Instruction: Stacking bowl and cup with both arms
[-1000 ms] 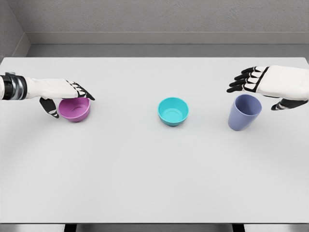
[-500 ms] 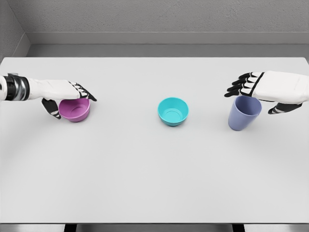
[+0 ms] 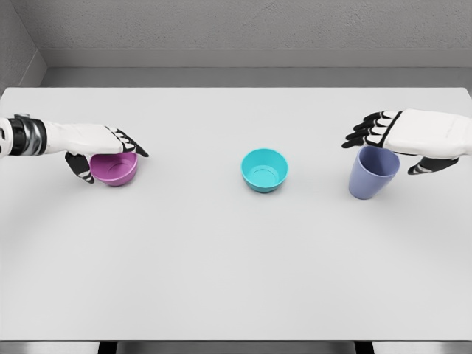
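A purple bowl [image 3: 116, 171] stands at the table's left. My left hand [image 3: 110, 153] lies low over it, fingers stretched across its far rim and thumb down beside its left wall; I cannot see a firm grip. A teal bowl [image 3: 264, 170] sits upright in the middle. At the right stands a blue-violet cup [image 3: 371, 179], mouth up. My right hand [image 3: 383, 151] hovers just over its rim, fingers spread toward the left and thumb behind the cup's right side, holding nothing.
All three vessels rest on a wide white table [image 3: 221, 258] with a grey wall behind it. The table's front edge runs along the bottom of the view.
The right hand has dropped and shifted left, closer onto the cup's rim. The left hand has settled slightly lower over the purple bowl. No vessel has moved.
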`<action>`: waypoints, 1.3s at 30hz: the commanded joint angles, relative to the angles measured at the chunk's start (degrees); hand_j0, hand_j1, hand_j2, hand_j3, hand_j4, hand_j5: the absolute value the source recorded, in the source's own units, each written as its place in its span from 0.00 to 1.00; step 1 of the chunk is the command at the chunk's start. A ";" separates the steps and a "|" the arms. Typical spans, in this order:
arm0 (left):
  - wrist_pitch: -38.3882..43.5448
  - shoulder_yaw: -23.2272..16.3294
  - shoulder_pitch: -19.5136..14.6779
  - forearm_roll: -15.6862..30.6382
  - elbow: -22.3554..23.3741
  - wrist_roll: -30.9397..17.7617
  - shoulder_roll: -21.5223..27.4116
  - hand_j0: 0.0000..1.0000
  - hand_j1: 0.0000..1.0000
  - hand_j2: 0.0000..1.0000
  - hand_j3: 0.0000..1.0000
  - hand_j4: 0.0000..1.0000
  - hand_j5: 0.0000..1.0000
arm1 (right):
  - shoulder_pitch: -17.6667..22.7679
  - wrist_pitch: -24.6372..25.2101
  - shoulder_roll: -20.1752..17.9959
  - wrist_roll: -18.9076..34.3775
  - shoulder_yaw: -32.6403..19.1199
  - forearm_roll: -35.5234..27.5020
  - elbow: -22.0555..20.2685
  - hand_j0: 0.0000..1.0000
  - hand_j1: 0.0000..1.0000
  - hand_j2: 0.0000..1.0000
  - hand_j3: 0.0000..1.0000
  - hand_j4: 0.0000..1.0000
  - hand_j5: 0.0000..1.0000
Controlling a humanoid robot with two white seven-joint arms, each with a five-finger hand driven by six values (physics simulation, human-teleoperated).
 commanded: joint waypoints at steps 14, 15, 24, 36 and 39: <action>0.13 -1.04 -0.09 -0.11 -0.09 0.02 0.00 0.74 0.74 0.74 0.74 0.74 0.74 | 0.00 0.15 0.62 -0.03 1.84 0.17 1.38 1.00 1.00 1.00 1.00 1.00 1.00; 0.13 -1.04 -0.09 -0.11 -0.09 0.02 0.00 0.73 0.73 0.73 0.73 0.73 0.73 | -0.09 0.15 0.62 -0.03 1.84 0.17 1.38 1.00 1.00 1.00 1.00 1.00 1.00; 0.13 -1.31 -0.26 0.07 -0.88 0.02 -1.14 0.70 0.70 0.70 0.70 0.70 0.70 | 0.09 0.15 0.45 -0.03 1.84 0.61 1.90 1.00 1.00 1.00 1.00 1.00 1.00; 0.13 -1.74 -8.17 1.38 -9.05 0.02 -7.20 0.67 0.67 0.67 0.67 0.67 0.67 | 0.18 0.15 0.97 -0.03 2.72 0.96 3.13 1.00 1.00 1.00 1.00 1.00 1.00; 0.13 -4.82 -10.90 2.26 -9.23 0.02 -10.02 0.67 0.67 0.67 0.67 0.67 0.67 | 0.18 0.15 1.41 -0.03 2.81 1.05 3.48 1.00 1.00 1.00 1.00 1.00 1.00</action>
